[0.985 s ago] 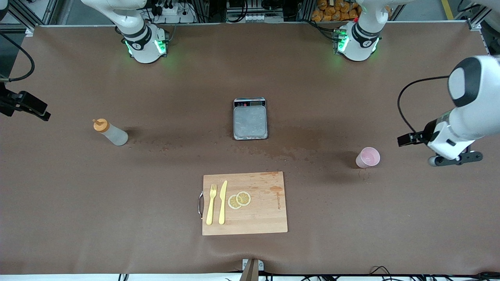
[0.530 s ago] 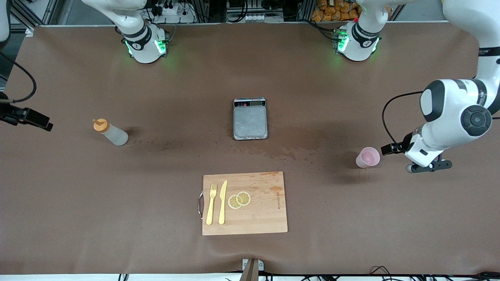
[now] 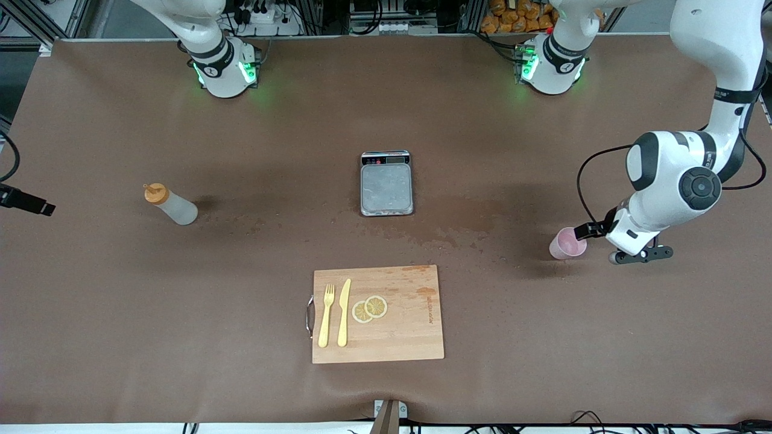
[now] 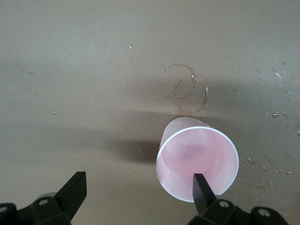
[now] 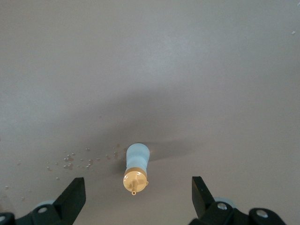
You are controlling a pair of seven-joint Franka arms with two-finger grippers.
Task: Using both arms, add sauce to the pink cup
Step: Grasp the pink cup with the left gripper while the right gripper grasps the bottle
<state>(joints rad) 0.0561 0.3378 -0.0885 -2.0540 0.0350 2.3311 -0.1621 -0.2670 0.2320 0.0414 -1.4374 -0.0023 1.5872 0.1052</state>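
The pink cup is standing upright on the brown table toward the left arm's end, nearer the front camera than the grey scale that is sitting in the middle. The left gripper is hanging low just beside the cup, its fingers standing wide apart and gripping nothing; in the left wrist view one fingertip is overlapping the cup's rim while the other is off to the side, so the cup is not lying squarely between them. A wet ring is marking the table just beside the cup. The sauce bottle with its orange cap is standing upright toward the right arm's end of the table, well apart from the cup. The right gripper is hovering high over the bottle, fingers spread apart and empty, with the bottle showing between them from above in the right wrist view. A wooden cutting board is lying nearer the front camera than the scale, carrying a yellow fork, a yellow knife and two lemon slices.
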